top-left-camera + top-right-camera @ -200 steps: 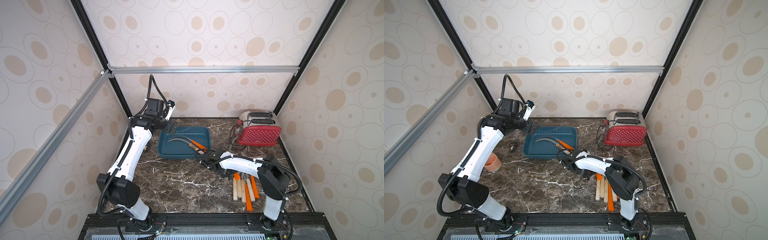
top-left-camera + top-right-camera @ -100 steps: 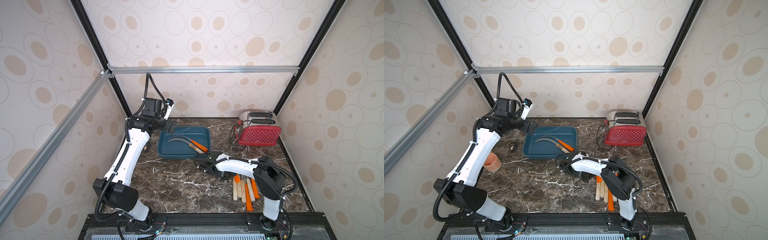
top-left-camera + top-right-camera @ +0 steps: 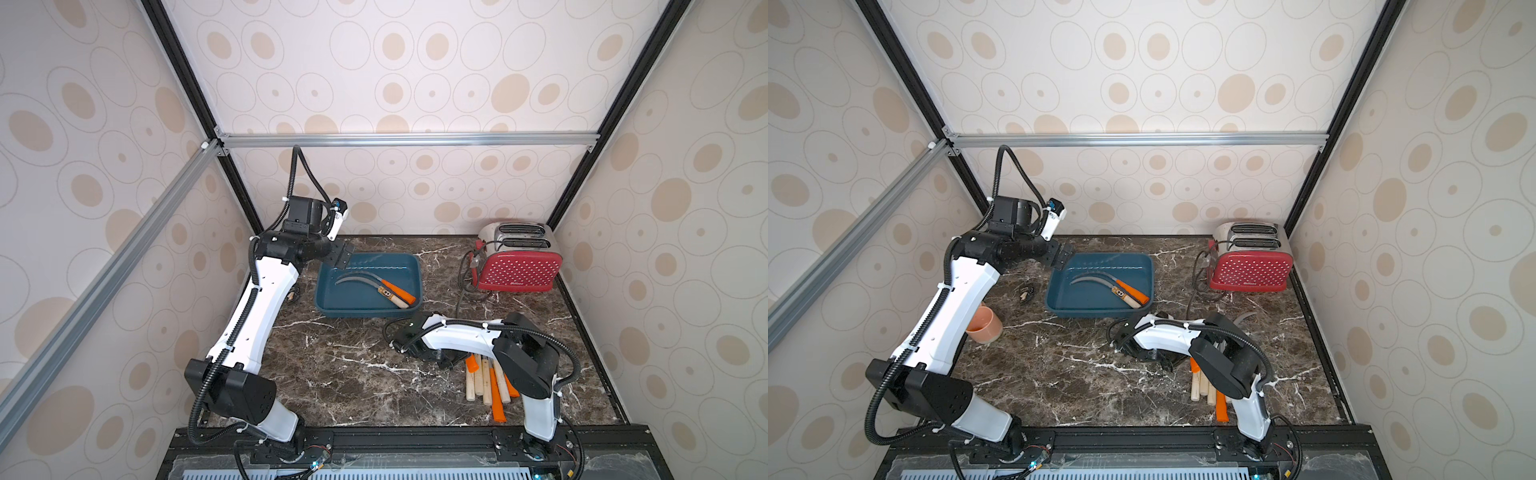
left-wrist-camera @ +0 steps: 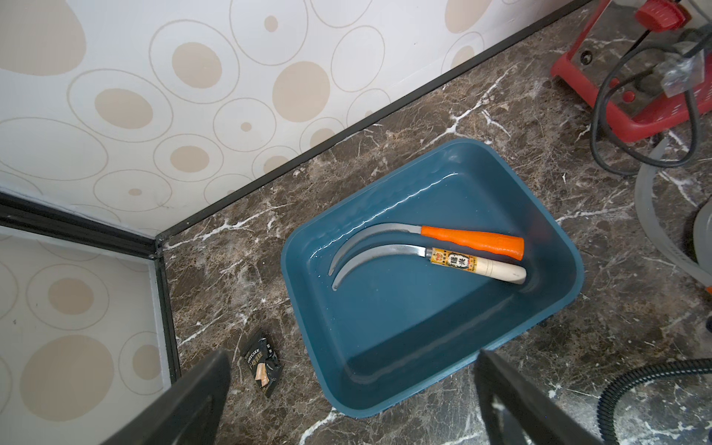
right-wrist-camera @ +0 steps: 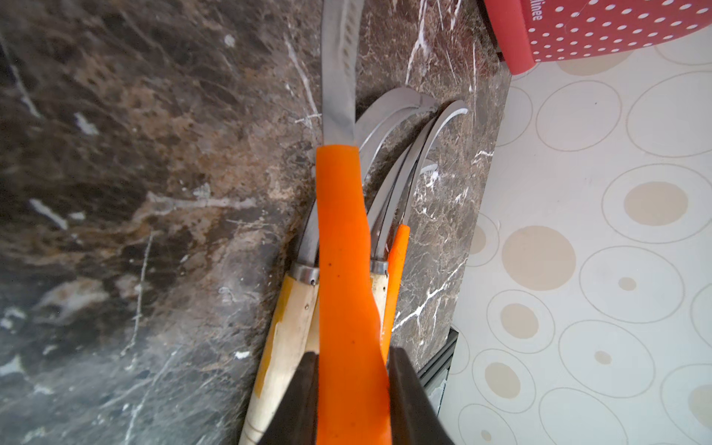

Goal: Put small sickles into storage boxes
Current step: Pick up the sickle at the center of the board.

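Small sickles, one orange-handled and one wood-handled, lie inside a shallow dark teal plastic tray at centre frame in both top views. A loose pile of sickles rests on the brown marble tabletop at lower right, below a red white-dotted toaster. The black left gripper hangs over the tray's upper-left corner. In the left wrist view its fingers stand wide apart, empty, above the tray. In the right wrist view the right gripper is clamped tight on an orange plastic sickle handle above pale wood handles.
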Available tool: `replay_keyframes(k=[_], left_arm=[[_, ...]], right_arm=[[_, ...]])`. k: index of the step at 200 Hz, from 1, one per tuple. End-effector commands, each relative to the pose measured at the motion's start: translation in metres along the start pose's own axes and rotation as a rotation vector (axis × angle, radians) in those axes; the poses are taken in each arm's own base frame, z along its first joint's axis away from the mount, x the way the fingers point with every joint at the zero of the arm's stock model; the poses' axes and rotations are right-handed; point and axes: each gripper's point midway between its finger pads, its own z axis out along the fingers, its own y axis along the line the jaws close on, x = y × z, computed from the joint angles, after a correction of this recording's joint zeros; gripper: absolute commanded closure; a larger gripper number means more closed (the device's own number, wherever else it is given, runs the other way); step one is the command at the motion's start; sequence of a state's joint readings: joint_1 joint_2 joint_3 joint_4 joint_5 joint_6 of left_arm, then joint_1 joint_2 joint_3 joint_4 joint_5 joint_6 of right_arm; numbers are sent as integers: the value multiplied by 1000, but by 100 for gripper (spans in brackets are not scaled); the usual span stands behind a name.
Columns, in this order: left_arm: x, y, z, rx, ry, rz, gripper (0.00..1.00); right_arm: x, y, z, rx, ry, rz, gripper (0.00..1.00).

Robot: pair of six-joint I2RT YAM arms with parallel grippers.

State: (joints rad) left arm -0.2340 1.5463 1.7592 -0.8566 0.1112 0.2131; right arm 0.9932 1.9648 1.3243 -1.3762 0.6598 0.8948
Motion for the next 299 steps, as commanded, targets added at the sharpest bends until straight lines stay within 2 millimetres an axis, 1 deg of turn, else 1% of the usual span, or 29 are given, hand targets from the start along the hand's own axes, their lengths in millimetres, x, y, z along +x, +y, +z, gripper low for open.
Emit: replay_keyframes(k=[1, 31, 74, 122, 202, 238, 270, 299], left_arm=[[-8, -2, -22, 7, -32, 19, 1], [-9, -4, -23, 14, -38, 24, 1], [-11, -4, -22, 18, -44, 26, 1], [-10, -5, -23, 19, -49, 25, 1], [-19, -6, -27, 28, -83, 10, 1], [-22, -6, -28, 30, -95, 5, 1], [-24, -5, -28, 27, -105, 1, 1], [-27, -1, -28, 5, -113, -6, 1]], right_arm=[[9, -6, -2, 5, 23, 12, 95], [19, -1, 3, -14, 61, 11, 95], [26, -3, 4, 1, 92, 9, 95], [33, -16, 2, 45, 115, 14, 94], [44, -40, -3, 132, 145, 44, 94], [41, -49, -11, 163, 129, 45, 94], [32, -59, -22, 195, 97, 54, 93], [24, -64, -30, 210, 71, 61, 93]])
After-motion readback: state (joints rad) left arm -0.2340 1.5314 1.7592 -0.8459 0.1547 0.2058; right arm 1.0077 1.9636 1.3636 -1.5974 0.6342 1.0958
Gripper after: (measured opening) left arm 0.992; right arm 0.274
